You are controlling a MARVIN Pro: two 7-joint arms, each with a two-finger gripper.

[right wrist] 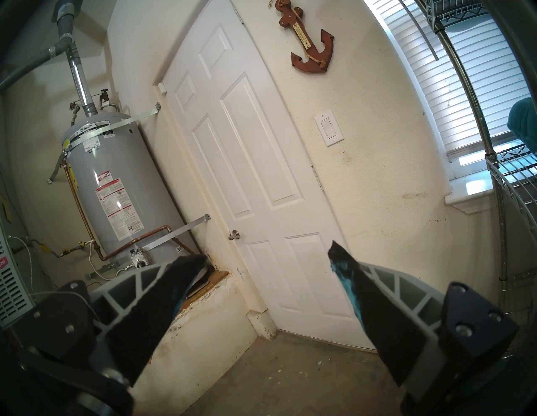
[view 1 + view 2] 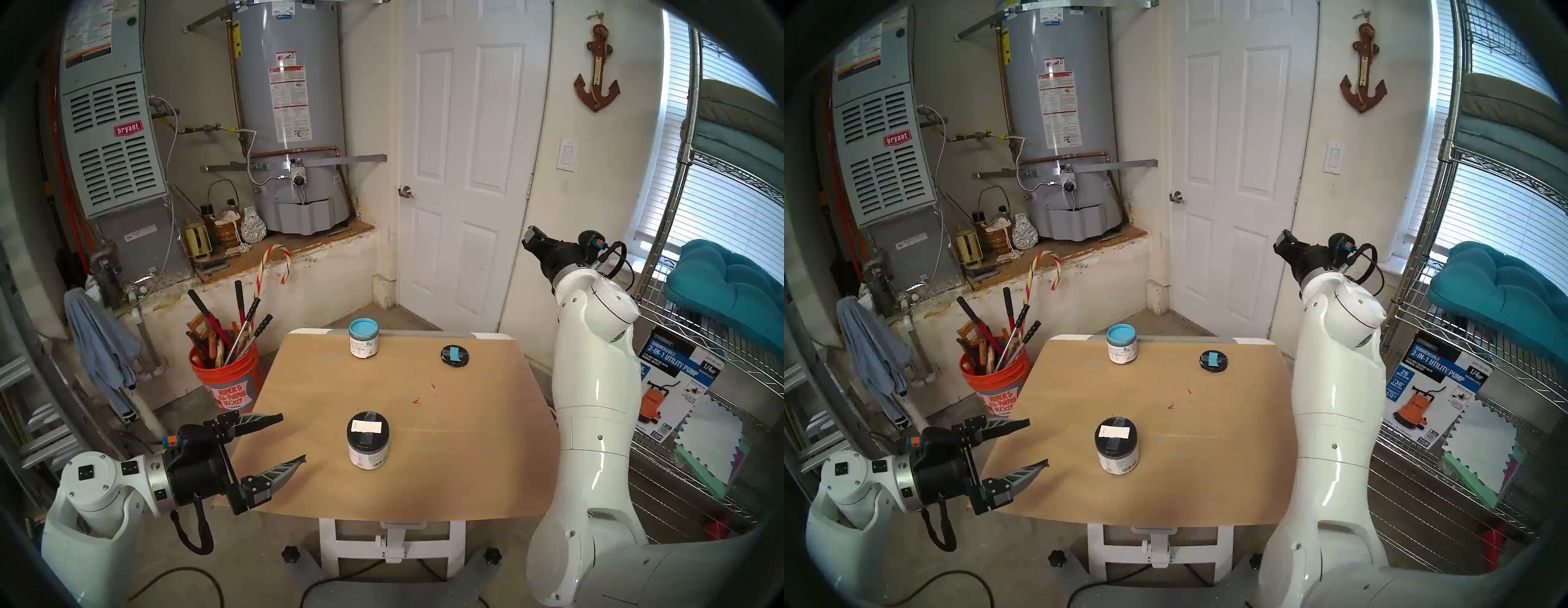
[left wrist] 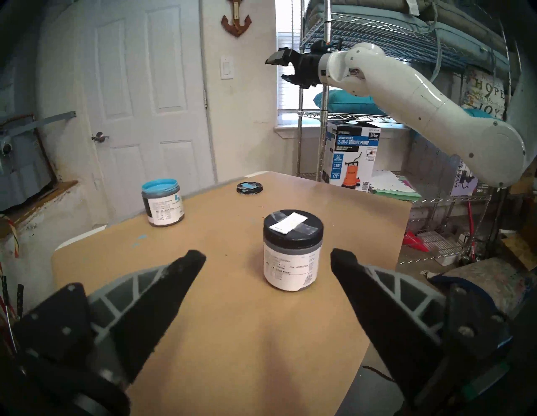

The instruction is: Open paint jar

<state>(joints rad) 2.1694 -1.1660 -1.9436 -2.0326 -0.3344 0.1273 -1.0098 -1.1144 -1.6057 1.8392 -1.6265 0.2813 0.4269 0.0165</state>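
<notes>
The paint jar [image 2: 367,440] stands upright near the middle front of the table [image 2: 466,424], its black lid [image 2: 367,426] with a white tape strip screwed on. It also shows in the head stereo right view [image 2: 1117,446] and the left wrist view [image 3: 292,250]. My left gripper [image 2: 292,437] is open and empty at the table's left edge, level with the jar and a short way from it, jaws pointing at it [image 3: 268,255]. My right gripper [image 2: 532,242] is raised high beyond the table's right side, open and empty [image 1: 267,255], facing the door.
An open jar of light-blue paint [image 2: 363,339] stands at the table's far edge. A black lid with blue tape [image 2: 454,355] lies to its right. An orange bucket of tools [image 2: 225,373] stands left of the table, a wire shelf rack [image 2: 721,339] to the right.
</notes>
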